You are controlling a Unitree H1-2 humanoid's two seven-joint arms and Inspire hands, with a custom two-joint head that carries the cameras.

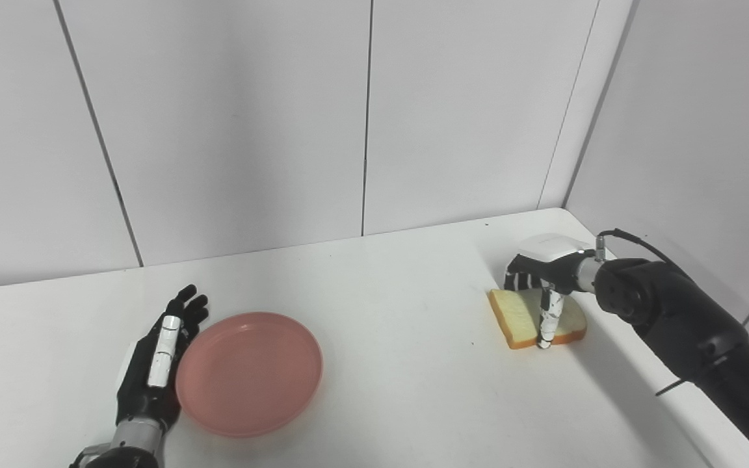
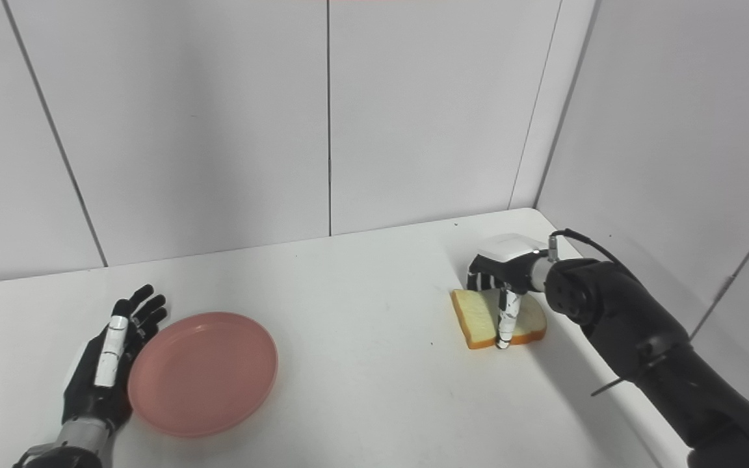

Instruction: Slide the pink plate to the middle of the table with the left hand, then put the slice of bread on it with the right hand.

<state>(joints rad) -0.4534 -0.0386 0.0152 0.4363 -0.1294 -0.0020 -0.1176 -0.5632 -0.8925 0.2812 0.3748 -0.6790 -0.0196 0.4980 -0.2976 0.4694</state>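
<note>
left eye view: pink plate (image 1: pixel 249 372) touches left robot hand (image 1: pixel 157 361).

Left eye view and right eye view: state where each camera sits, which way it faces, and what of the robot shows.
Left eye view: on the head, left side, looking down over the table toward the wall; both arms enter from below.
Right eye view: beside it, same aim, scene shifted leftward.
Shared: left hand open beside the pink plate, right hand over the slice of bread.
</note>
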